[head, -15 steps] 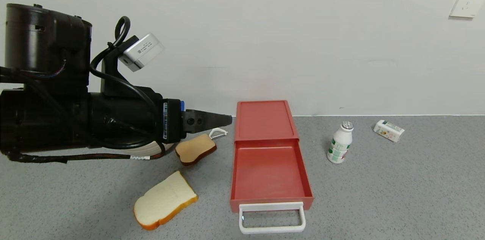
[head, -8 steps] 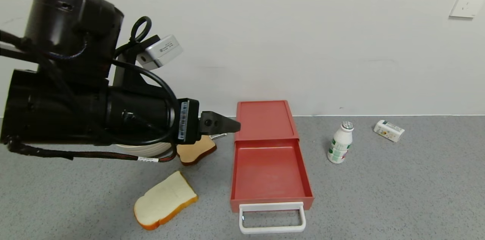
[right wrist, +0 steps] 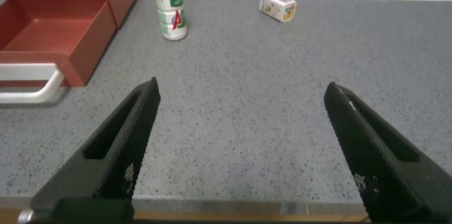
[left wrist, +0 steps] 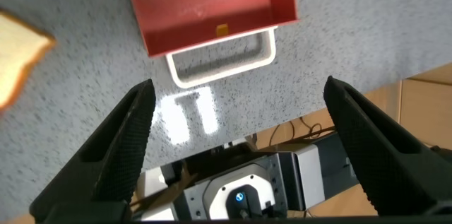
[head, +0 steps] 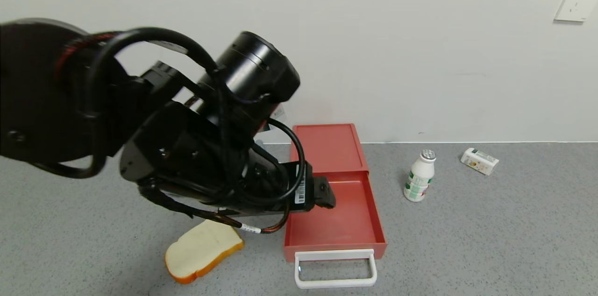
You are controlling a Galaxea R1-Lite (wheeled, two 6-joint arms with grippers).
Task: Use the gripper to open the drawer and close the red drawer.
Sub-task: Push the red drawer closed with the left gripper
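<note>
At centre frame the drawer point(head: 334, 212) stands pulled out, its white handle point(head: 335, 268) toward the bottom edge, a light, stiff plastic tray best pushed or hooked there, while the left gripper point(left wrist: 236, 146) hovers above, fingers spread wide.

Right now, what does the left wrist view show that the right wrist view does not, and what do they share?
Only the left wrist view shows a bread slice and the left gripper, jaws wide open, above the drawer's white handle. Only the right wrist view shows the white bottle, the small carton and the open right gripper over bare table. Both show the red drawer, pulled open.
</note>
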